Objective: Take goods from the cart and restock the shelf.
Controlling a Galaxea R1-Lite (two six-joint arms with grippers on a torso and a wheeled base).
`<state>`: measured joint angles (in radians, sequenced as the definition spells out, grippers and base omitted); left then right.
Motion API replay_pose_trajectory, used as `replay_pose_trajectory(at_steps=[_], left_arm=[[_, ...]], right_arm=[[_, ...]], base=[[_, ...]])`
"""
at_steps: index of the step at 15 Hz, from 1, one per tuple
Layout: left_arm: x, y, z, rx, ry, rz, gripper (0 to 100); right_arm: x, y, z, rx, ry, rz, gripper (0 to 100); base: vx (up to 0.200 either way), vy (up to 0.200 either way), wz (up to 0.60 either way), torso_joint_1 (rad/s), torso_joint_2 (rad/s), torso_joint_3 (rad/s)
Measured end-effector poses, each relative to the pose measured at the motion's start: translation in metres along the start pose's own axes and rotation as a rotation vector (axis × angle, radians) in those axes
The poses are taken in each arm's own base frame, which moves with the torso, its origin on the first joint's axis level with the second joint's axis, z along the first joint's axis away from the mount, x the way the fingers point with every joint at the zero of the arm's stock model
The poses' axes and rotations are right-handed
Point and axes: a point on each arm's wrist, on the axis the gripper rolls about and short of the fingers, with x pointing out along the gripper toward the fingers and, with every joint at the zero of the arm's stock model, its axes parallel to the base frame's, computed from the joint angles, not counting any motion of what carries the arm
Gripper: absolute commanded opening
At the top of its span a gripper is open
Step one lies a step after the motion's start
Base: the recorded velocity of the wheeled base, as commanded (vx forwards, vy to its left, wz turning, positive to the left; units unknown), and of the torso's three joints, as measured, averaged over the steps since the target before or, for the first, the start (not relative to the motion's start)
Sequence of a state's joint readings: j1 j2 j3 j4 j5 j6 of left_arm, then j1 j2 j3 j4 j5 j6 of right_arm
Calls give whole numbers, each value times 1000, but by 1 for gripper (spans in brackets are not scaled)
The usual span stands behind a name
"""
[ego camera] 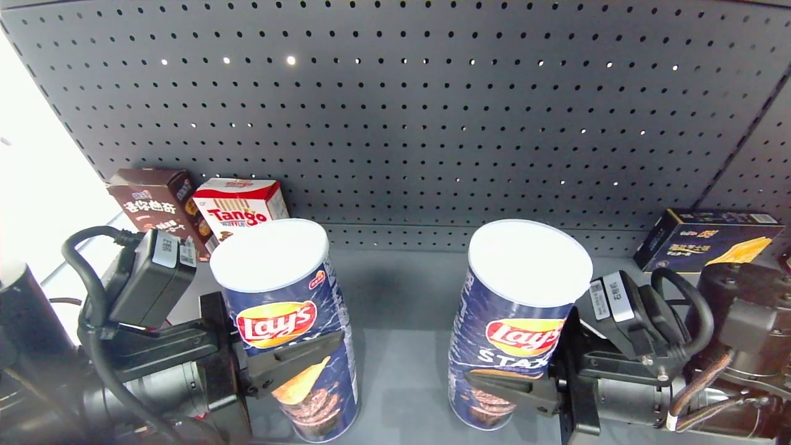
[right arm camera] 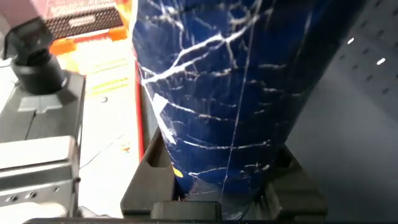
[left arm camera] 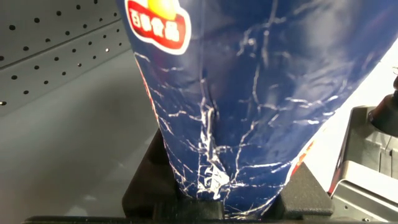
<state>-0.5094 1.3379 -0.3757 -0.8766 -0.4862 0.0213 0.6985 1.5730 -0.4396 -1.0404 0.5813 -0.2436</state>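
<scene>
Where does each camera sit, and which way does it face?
Head view: on the head, facing forward and down at the grey metal shelf and perforated back panel; both arms show, left gripper shut on the left blue cylindrical chip can, right gripper on the right blue cylindrical chip can.
Left wrist view: on the left wrist, facing the left can between its black fingers; shelf beyond.
Right wrist view: on the right wrist, facing the right can between its fingers; panel beyond.
Shared: head and wrist views share the cans.

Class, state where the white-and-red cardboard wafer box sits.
Head view: the white-and-red wafer box stands at the grey shelf's back left, right of the brown carton, behind the left blue crisp tube.
</scene>
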Motion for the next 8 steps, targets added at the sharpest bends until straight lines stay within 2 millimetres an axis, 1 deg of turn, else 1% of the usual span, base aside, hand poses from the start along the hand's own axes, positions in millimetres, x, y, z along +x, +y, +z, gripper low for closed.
replay_pose_trajectory(at_steps=[8], left_arm=[[1, 0, -1, -3, 6, 0, 0]], right_arm=[[7, -1, -18, 34, 52, 13, 0]], base=[[0, 0, 0, 0, 0, 0]])
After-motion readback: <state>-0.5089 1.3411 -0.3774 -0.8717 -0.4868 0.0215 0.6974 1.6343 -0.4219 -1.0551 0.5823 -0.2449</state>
